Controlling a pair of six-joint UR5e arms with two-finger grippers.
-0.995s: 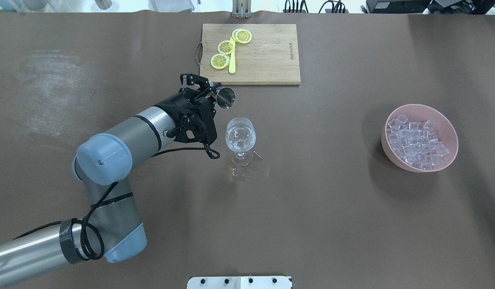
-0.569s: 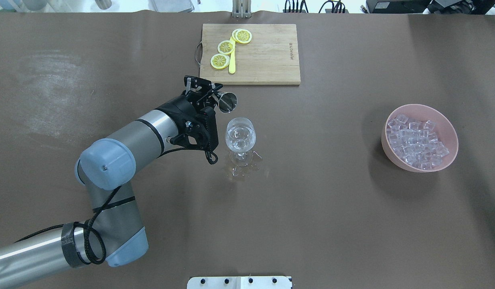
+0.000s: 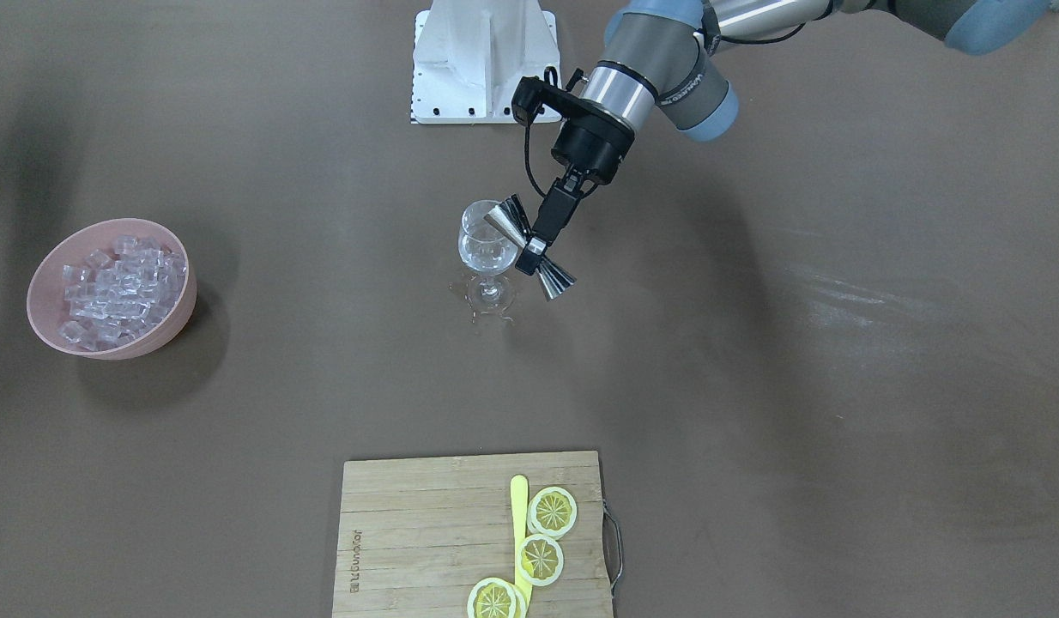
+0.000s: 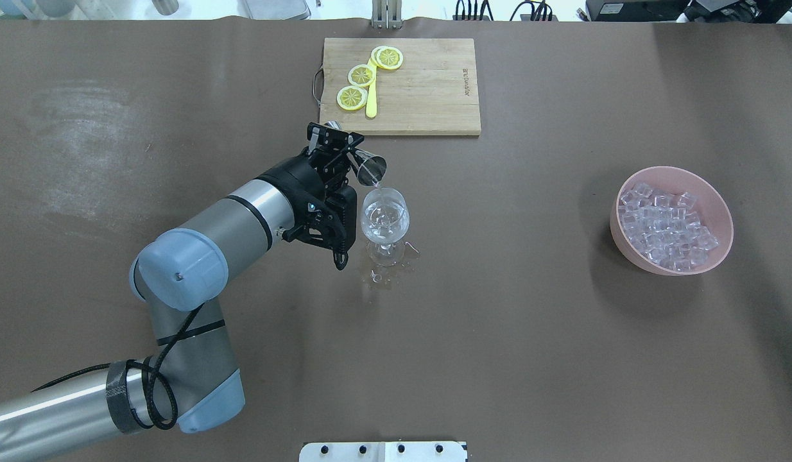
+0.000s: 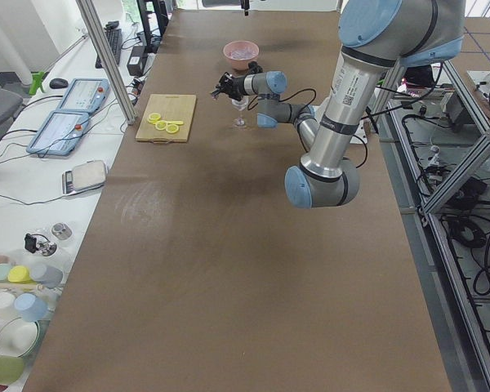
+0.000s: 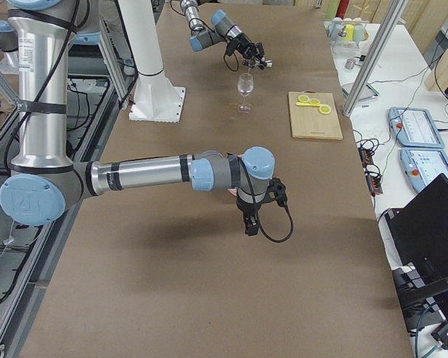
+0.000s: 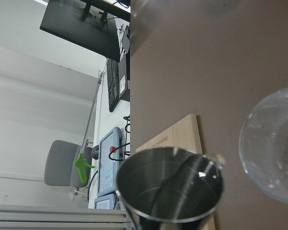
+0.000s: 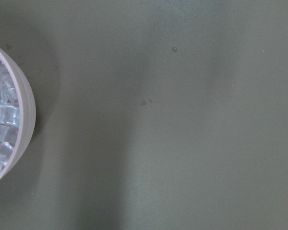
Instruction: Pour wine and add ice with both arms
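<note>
A stemmed wine glass stands mid-table with clear contents. My left gripper is shut on a steel double-cone jigger, tipped with its mouth at the glass rim. A thin clear stream runs from it into the glass. In the left wrist view the jigger is close beside the glass. The ice fills a pink bowl on the robot's right. My right gripper hangs near that bowl; I cannot tell if it is open or shut.
A wooden cutting board with lemon slices and a yellow knife lies beyond the glass. The white stand sits at the robot's side of the table. The right wrist view shows the bowl's rim and brown tabletop.
My left arm has swung the jigger toward the glass and tipped it further. Its mouth now sits at the rim and liquid runs out.
</note>
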